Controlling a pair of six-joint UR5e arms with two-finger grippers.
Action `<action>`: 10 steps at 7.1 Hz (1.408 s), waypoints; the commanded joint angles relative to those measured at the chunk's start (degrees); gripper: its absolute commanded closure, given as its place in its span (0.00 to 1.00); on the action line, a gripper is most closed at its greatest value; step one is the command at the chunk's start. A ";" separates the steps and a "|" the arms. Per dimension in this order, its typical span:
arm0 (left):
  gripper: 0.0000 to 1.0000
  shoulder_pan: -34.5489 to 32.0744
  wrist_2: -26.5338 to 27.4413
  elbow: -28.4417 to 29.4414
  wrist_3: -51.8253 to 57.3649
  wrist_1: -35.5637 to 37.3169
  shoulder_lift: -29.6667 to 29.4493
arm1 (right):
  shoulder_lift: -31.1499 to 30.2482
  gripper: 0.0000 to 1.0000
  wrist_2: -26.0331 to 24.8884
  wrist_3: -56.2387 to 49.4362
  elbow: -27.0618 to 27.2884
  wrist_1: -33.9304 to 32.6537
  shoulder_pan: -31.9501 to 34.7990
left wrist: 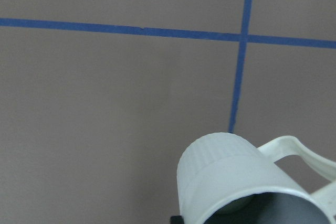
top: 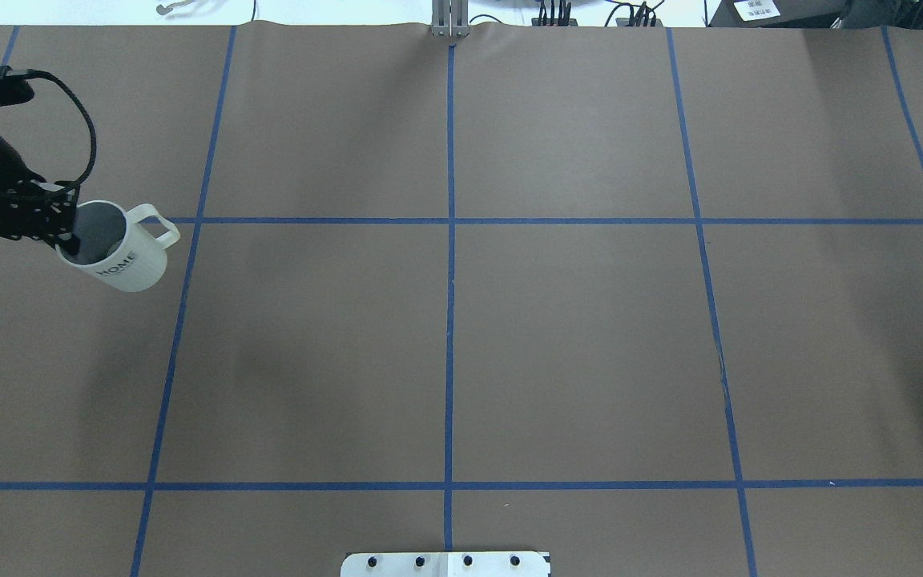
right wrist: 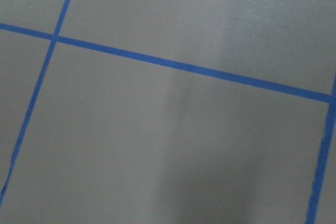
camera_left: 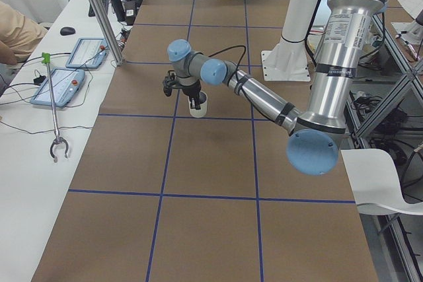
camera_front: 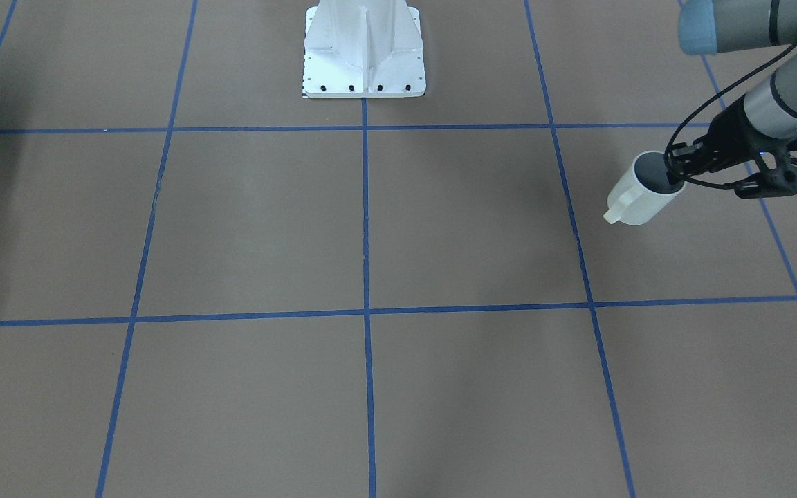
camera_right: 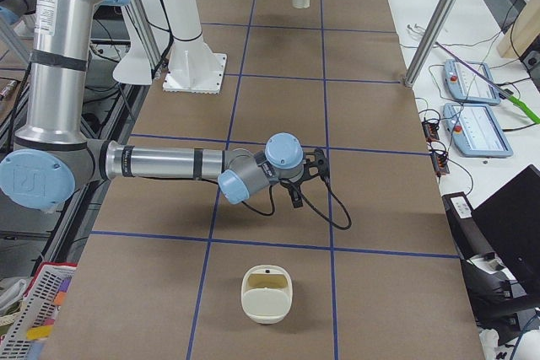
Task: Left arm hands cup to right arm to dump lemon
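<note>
The off-white cup (top: 126,260), marked HOME, is tilted, its handle (top: 159,225) pointing toward the table's middle. My left gripper (top: 67,236) is shut on its rim, one finger inside and one outside. This also shows in the front view, gripper (camera_front: 675,171) on cup (camera_front: 640,199). The cup's base is well clear of the table. The lemon is mostly hidden; a greenish sliver (left wrist: 232,207) shows just inside the mouth in the left wrist view. My right gripper (camera_right: 295,194) shows in the exterior left and right views, well above the table, but I cannot tell its state.
The white robot base (camera_front: 364,55) stands at the middle of the robot's table edge. A cream container (camera_right: 267,294) sits on the table near my right gripper. Blue tape lines grid the brown table. Side benches hold pendants (camera_left: 63,87) and a metal post (camera_left: 99,18).
</note>
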 commanded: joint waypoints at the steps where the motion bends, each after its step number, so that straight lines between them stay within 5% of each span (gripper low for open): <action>1: 1.00 9.01 0.08 0.89 -28.41 1.18 -11.33 | 2.41 0.00 -13.08 22.55 0.04 14.75 -11.65; 4: 1.00 15.97 0.34 10.88 -49.32 0.83 -28.04 | 10.04 0.00 -34.28 39.83 2.23 18.24 -29.78; 6: 1.00 16.52 0.51 18.18 -56.73 0.66 -36.84 | 11.90 0.00 -47.80 40.49 6.44 18.33 -38.30; 9: 1.00 16.95 5.08 28.37 -70.52 0.31 -44.84 | 17.42 0.02 -82.47 39.87 8.57 18.24 -57.61; 10: 1.00 16.96 6.13 32.58 -72.48 -0.39 -48.00 | 18.84 0.01 -88.51 39.35 8.48 18.24 -61.25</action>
